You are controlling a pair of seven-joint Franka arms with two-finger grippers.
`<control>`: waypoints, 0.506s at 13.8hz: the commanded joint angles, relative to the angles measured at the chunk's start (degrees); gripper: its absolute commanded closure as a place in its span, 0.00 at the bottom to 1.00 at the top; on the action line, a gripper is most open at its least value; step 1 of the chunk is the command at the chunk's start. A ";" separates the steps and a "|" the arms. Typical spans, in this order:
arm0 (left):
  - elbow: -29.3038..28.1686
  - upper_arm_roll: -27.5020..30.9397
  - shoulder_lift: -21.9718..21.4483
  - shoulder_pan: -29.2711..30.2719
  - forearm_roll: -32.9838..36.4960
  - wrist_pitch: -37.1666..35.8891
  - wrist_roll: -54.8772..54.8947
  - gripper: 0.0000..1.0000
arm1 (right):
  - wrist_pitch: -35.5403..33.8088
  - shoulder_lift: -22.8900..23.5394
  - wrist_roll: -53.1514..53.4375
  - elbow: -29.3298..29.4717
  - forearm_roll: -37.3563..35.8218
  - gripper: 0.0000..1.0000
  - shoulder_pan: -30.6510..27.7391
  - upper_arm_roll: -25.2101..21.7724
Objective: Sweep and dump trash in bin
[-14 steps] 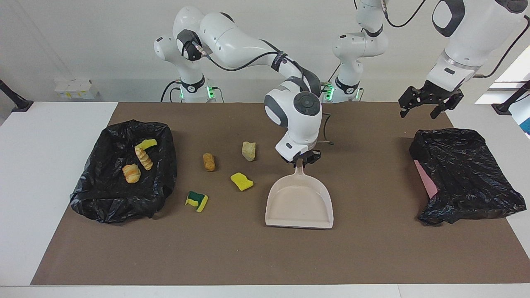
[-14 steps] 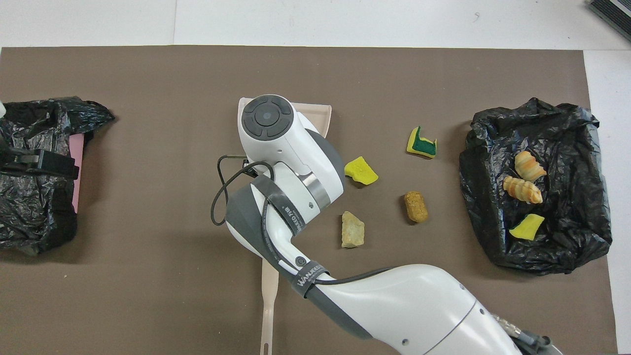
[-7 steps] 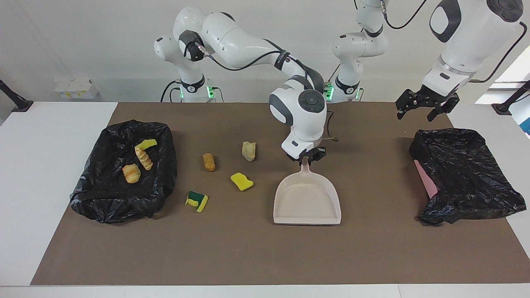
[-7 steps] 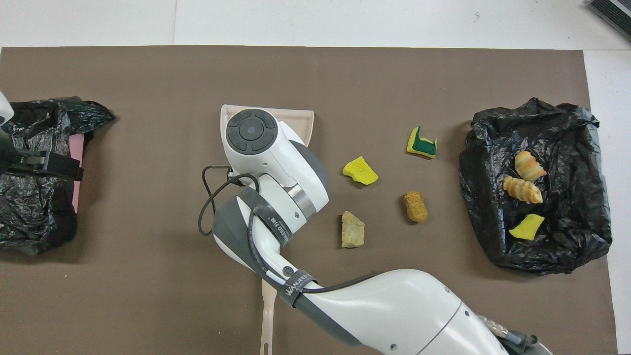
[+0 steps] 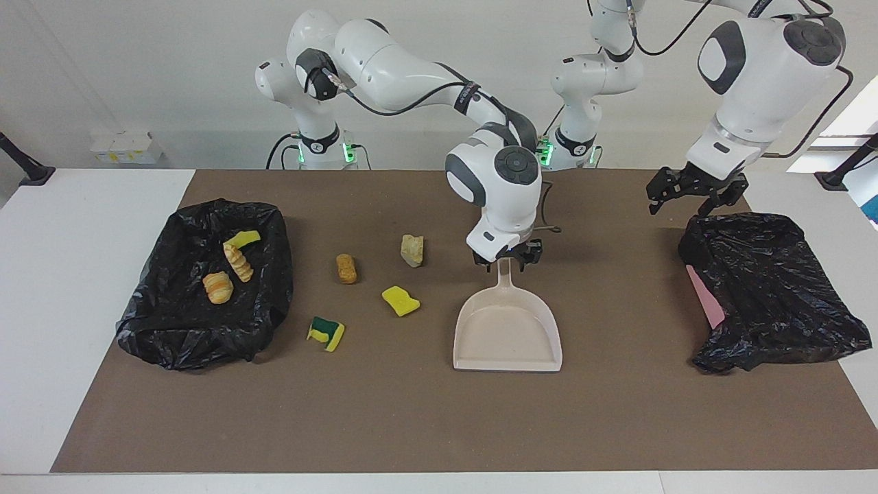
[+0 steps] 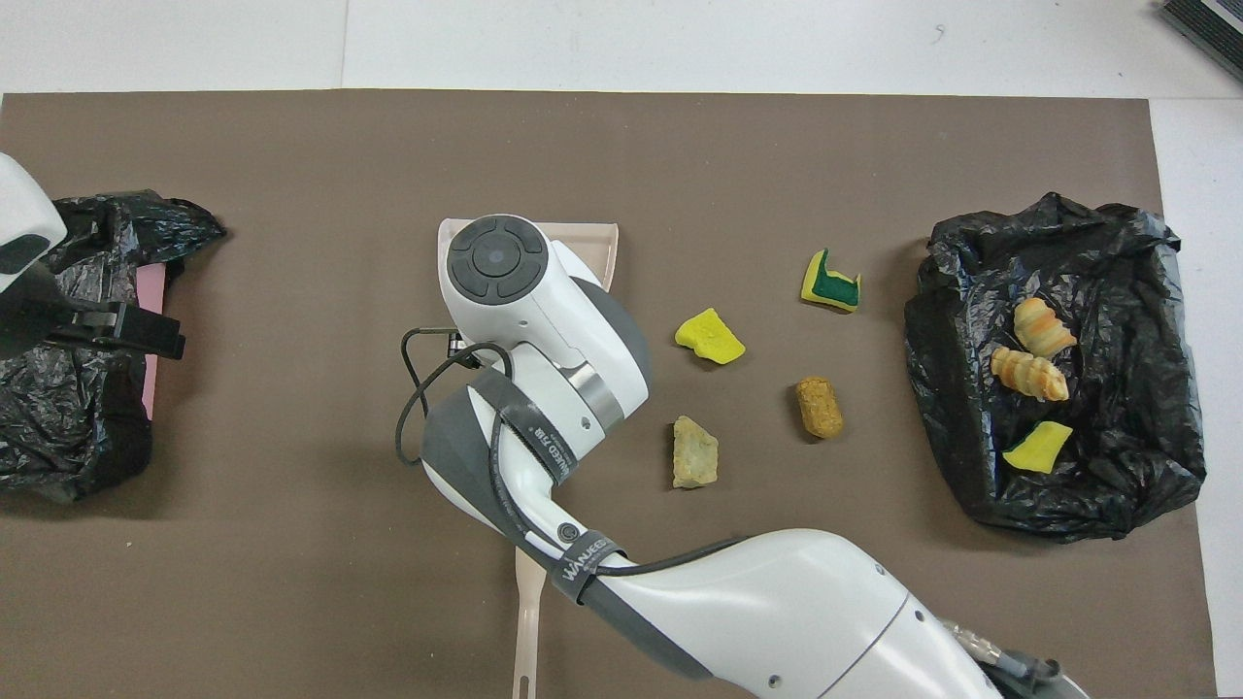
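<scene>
dustpan lies flat on the brown mat, near the middle of the table, its long axis running toward and away from the robots: handle toward them, open mouth away. right gripper sits over the handle's pan end, the arm bent out from its base and wrist pointing down; its fingers look parted around the handle, though whether they touch it cannot be told. left gripper hangs with fingers spread wide over the inner edge of the black bag at the left arm's end.

trash: four scraps on the mat beside the dustpan, toward the right arm's end — tan lump, brown lump, yellow sponge, green-yellow sponge. three more lie in the bin lined with black plastic.

a strap on the right arm reads "wanueer" or similar, partly unclear.
</scene>
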 commanded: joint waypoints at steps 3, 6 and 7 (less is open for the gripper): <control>-5.87 0.21 0.10 -2.97 -0.08 8.52 -0.46 0.00 | -3.63 -15.32 -0.07 -14.43 1.97 0.08 0.07 0.21; -6.23 0.38 2.38 -7.44 -0.09 11.51 -1.33 0.00 | -2.84 -27.54 0.81 -29.91 6.69 0.00 1.74 0.21; -5.70 0.21 3.35 -7.89 -0.09 11.86 -2.56 0.00 | -2.57 -30.01 2.29 -33.35 7.58 0.00 3.31 0.21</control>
